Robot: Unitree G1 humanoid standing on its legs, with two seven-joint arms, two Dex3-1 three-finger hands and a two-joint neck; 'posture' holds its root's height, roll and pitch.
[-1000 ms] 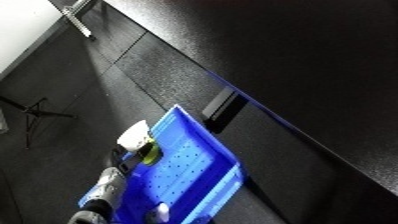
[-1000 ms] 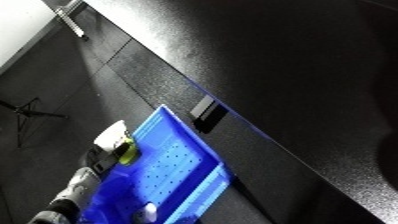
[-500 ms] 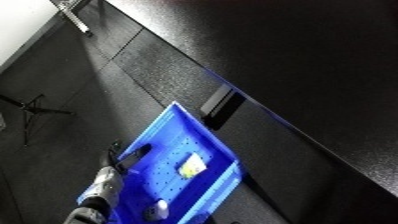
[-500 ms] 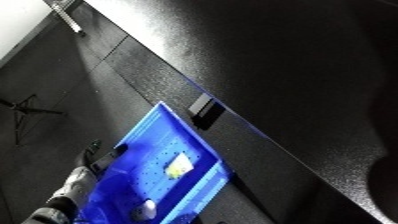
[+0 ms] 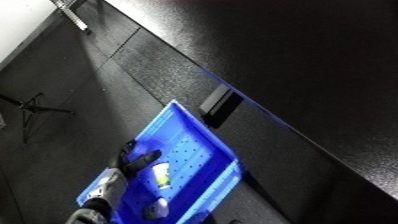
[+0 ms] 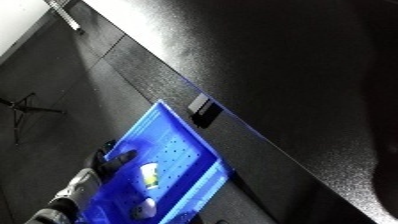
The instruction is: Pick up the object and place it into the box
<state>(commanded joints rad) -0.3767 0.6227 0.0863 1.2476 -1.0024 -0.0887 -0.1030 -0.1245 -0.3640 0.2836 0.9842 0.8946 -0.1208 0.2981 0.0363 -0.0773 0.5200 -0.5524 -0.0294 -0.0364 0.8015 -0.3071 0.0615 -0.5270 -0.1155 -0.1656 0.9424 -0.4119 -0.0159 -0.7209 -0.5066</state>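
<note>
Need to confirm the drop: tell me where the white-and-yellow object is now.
The white-and-yellow object lies inside the blue bin, low in the left eye view, just right of the left hand.

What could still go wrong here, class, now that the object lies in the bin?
The left hand hangs over the blue bin's rim beside the pale object; pulling back, it might catch the rim and shift the bin.
</note>
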